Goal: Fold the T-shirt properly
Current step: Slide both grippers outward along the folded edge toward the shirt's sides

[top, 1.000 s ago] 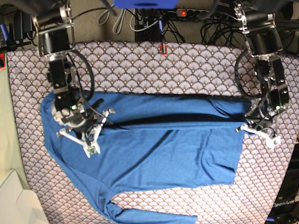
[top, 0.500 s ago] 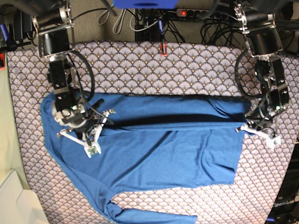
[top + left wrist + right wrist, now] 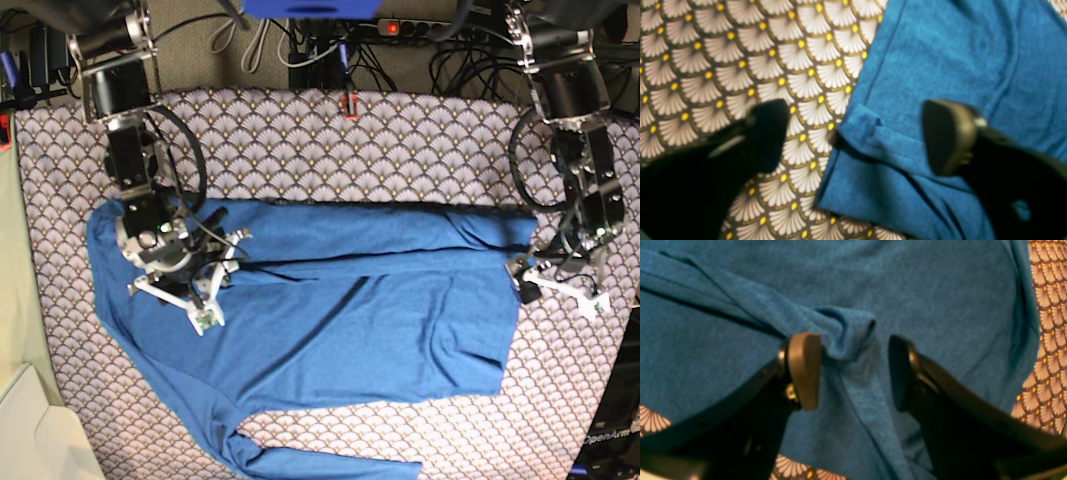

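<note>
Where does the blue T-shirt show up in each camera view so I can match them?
Base: T-shirt spread across the centre, sleeve trailing to the bottom edge.
Left wrist: fills the right half, its corner between the open left pincer.
Right wrist: fills nearly the whole picture.
Shared landmark: the scallop-patterned cloth beneath it.

The only lettering that shows is pale, partly cut-off print reading "OpenArm" on a dark panel [image 3: 606,437] at the lower right corner of the base view. Nothing else carries readable text, labels or numbers.
</note>
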